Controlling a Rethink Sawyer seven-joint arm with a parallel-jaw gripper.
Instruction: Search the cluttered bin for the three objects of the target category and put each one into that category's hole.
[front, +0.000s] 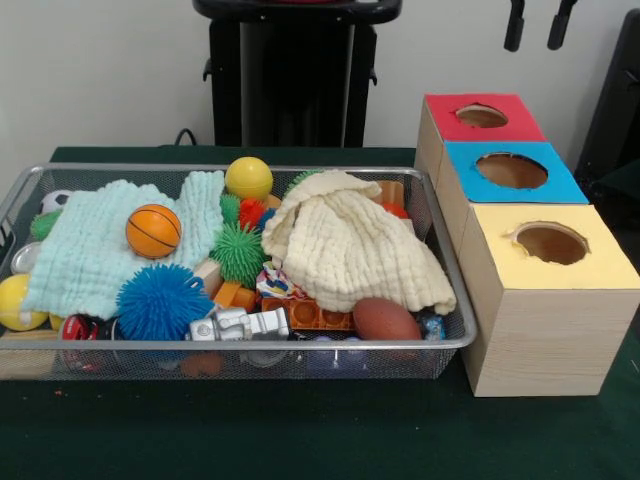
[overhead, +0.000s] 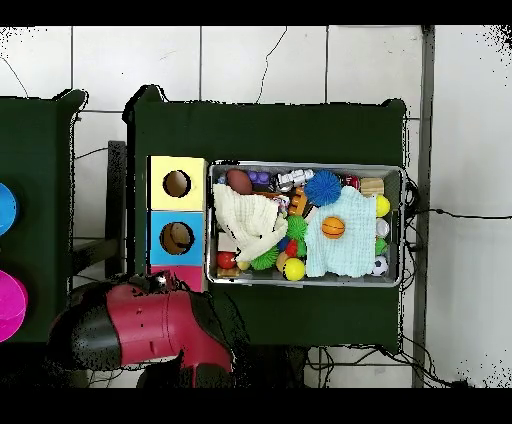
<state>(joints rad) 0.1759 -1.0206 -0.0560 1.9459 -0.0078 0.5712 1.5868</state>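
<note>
At top right, fingers: two dark fingers (front: 540, 24) hang apart, spread open and empty, high above the red-topped wooden box (front: 445, 120).
Hole: round hole in the blue-topped light wooden box (front: 512, 170), middle of three, just beside the bin's end.
Bin: wide silver wire-mesh basket (front: 300, 343) on the green tabletop (front: 300, 430), heaped with toys.
Covering: cream knitted cloth (front: 350, 245) and pale mint cloth (front: 90, 250), soft, limp, probably hiding items.
Likely targets: orange basketball (front: 153, 231), yellow ball (front: 248, 178); light, smooth, apt to roll; grip across the widest part.
Spiky blue ball (front: 160, 300): squashy, easy to pinch.
</note>
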